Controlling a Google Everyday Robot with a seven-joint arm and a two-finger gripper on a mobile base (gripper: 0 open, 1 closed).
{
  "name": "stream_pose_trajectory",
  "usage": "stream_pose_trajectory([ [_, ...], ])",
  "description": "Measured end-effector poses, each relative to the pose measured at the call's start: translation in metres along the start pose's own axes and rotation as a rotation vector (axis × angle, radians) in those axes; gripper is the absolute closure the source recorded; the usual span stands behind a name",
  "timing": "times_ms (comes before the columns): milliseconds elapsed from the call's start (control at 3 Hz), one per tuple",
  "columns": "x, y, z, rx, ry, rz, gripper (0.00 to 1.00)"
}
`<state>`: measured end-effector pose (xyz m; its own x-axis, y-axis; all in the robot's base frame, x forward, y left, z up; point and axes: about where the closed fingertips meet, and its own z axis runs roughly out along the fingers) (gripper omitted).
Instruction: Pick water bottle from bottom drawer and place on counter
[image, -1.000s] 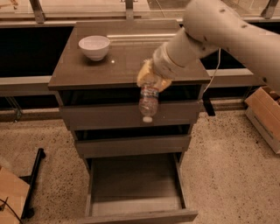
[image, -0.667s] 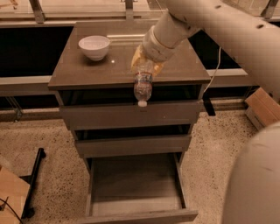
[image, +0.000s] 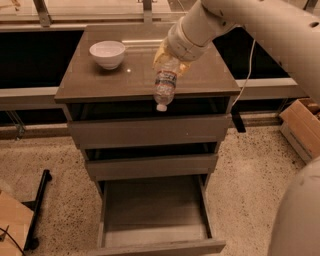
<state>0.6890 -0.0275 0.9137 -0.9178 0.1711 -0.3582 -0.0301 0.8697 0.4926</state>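
Observation:
My gripper (image: 168, 59) is shut on the water bottle (image: 165, 85), a small clear bottle with a pale label band. The bottle hangs upside down, white cap pointing down, over the front part of the counter (image: 100, 82). The cap is level with the counter's front edge. The bottom drawer (image: 155, 212) is pulled open below and its tray holds nothing that I can see.
A white bowl (image: 107, 53) stands on the counter's back left. The two upper drawers (image: 150, 131) stand slightly ajar. A cardboard box (image: 304, 125) sits on the floor at right, another at lower left. A black stand leg lies at left.
The arm has lifted the bottle up and back, from in front of the top drawer to over the counter's front part. The camera view has not changed.

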Motion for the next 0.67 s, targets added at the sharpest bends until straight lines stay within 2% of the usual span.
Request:
stream_pose_trajectory([
  [333, -0.023, -0.013, 0.006, -0.067, -0.088, 0.09, 1.0],
  [667, -0.069, -0.013, 0.018, -0.163, -0.196, 0.139, 1.0],
])
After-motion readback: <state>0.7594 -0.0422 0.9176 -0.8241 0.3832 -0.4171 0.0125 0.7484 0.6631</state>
